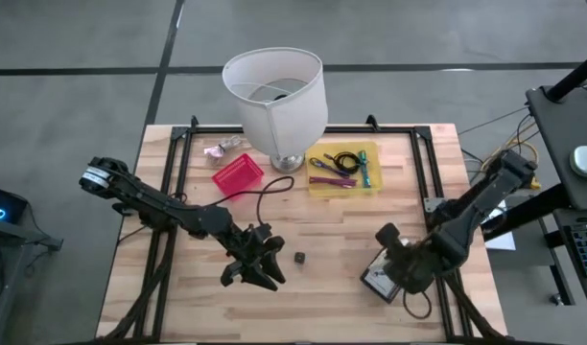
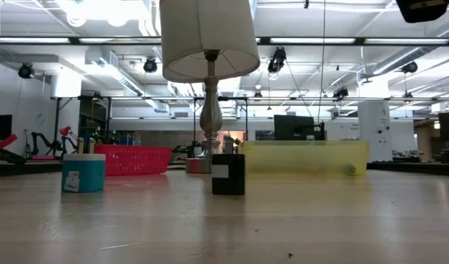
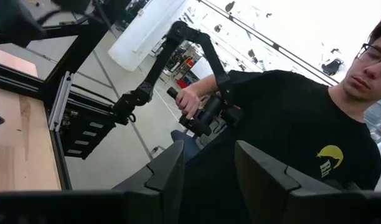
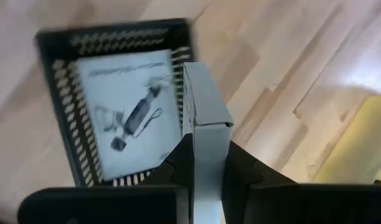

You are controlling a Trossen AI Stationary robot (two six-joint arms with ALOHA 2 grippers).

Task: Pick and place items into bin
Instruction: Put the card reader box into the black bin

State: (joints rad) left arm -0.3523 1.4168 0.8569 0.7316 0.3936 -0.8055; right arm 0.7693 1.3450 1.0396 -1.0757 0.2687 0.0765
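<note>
The left gripper is held up above the desk with its fingers spread wide and nothing between them. It looks out past the desk edge at a person in a black shirt. It should wait there, I think, and keep out of the way. The tiny black cube sits on the wood just beside it, a good next pick for that arm.

The job right now belongs to the right gripper. It is closed tight on a white packet and hangs just over the black bin at the near right of the desk. The packet is over the bin's side wall, not its middle. So I think the arm should slide a little more over the middle, go down a bit, and only then let go. If it opens too soon, the packet may hit the wall and tip out onto the desk.

The white packet is a thin, flat, pale box, held on its edge and sticking out past the fingers. It looks light and stiff. The bin has dark walls full of little holes, and a white sheet with a dark picture lies on its floor.
</note>
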